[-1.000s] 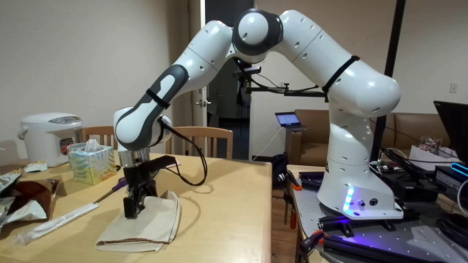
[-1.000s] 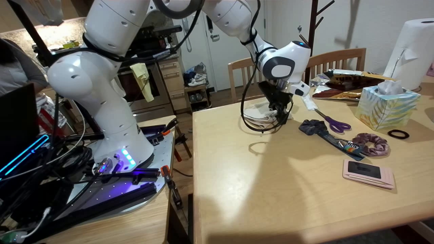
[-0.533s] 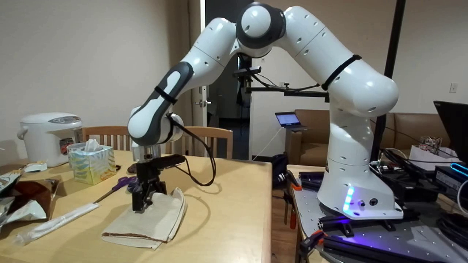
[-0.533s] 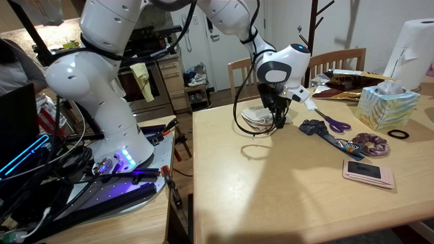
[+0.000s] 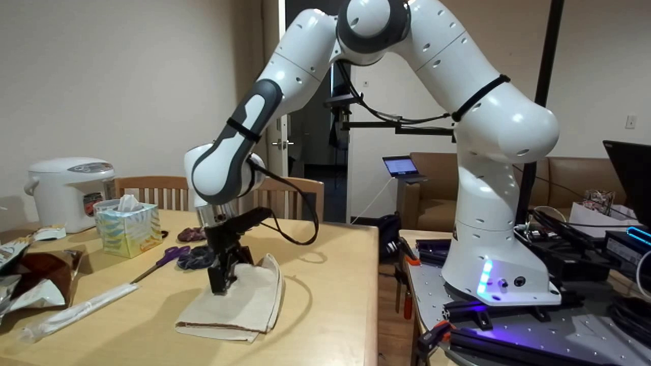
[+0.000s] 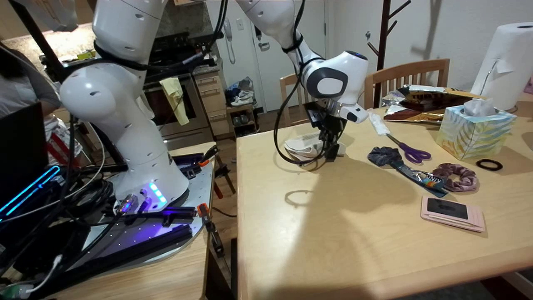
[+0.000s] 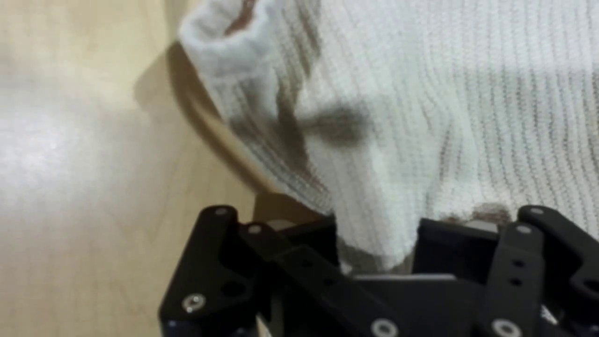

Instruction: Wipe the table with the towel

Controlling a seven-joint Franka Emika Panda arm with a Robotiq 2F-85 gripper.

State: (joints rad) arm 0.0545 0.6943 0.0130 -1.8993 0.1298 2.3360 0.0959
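Note:
The towel (image 5: 239, 307), a folded cream cloth, lies on the light-wood table (image 5: 325, 284), its near side flat and one far corner raised. My gripper (image 5: 223, 287) points down at its far part, fingertips low against the tabletop. In the wrist view a bunched fold of the towel (image 7: 505, 93) runs between the two black fingers, which are shut on it from both sides; the pinched end is partly hidden behind them. Another exterior view has the gripper (image 6: 331, 154) in front of the towel (image 6: 302, 146), covering part of it.
Purple scissors (image 6: 412, 153), a dark scrunchie (image 6: 384, 156), a pink scrunchie (image 6: 462, 179) and a pink wallet (image 6: 452, 214) lie on the tabletop. A tissue box (image 5: 129, 231), snack bags (image 5: 46, 279) and a long white strip (image 5: 84, 310) sit farther from the robot base (image 5: 501, 264).
Gripper and towel have slid together across the table toward the robot base, with the towel still flat on the wood. The grip has stayed shut, and the gripper now leans slightly.

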